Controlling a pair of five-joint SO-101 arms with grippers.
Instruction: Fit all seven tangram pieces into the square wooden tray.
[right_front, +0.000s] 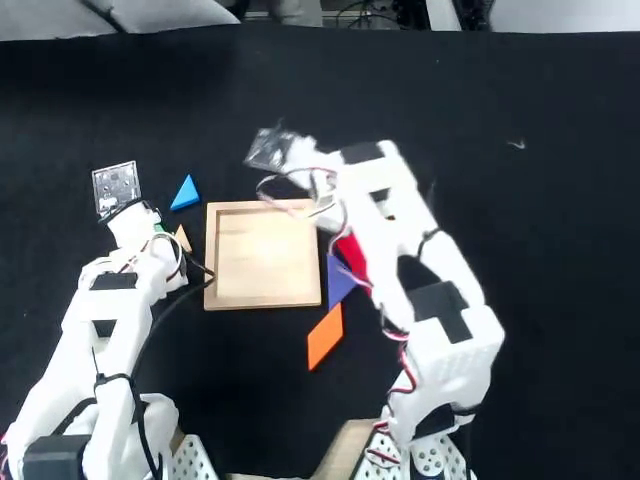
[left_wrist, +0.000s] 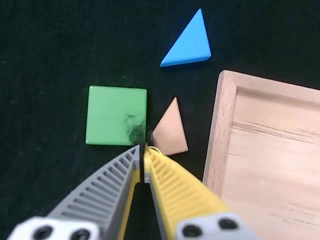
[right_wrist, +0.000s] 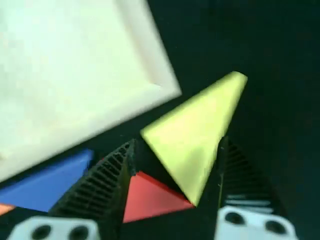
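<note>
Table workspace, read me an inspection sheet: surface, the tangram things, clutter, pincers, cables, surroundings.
Surface: black table.
Job's things: wooden tray holds no pieces. The blue triangle, green square and tan triangle lie on the left arm's side of it. The red triangle, purple piece and orange parallelogram lie on the right arm's side.
Clutter: nothing seen.
Pincers: left pincer is shut and empty, with its tips at the gap between green square and tan triangle. The right pincer appears part open at the yellow triangle.
Cables: wires loop loosely off the right arm.
Surroundings: pale surface beyond the table's far edge.
</note>
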